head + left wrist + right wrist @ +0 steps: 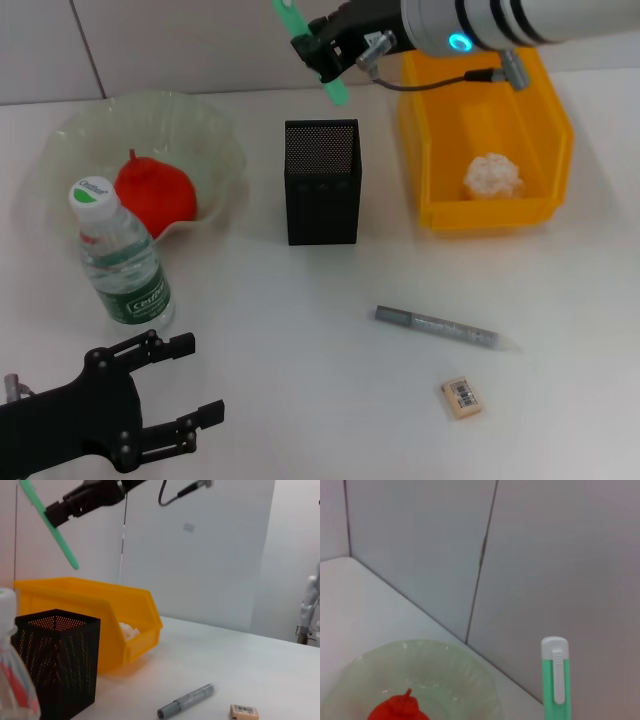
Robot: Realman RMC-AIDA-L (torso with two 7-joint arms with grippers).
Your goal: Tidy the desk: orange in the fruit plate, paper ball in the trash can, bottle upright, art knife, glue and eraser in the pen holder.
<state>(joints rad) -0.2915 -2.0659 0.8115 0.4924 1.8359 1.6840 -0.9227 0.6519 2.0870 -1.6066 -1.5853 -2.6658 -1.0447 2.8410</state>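
My right gripper [325, 55] is shut on the green art knife [338, 92], holding it tilted in the air above and behind the black mesh pen holder [322, 180]. The left wrist view shows the knife [50, 525] high over the holder [55, 665]. The orange [153, 190] lies in the translucent fruit plate [215, 135]. An upright bottle [120, 255] stands in front of the plate. A paper ball [492, 175] sits in the yellow trash can [430, 170]. The grey glue [445, 328] and the eraser [461, 396] lie on the desk. My left gripper [200, 378] rests open at the front left.
The white desk meets a grey wall at the back. The trash can stands just right of the pen holder. The bottle is close to my left gripper's fingers. In the right wrist view the knife [555, 685] shows beside the plate [470, 670] and orange [400, 707].
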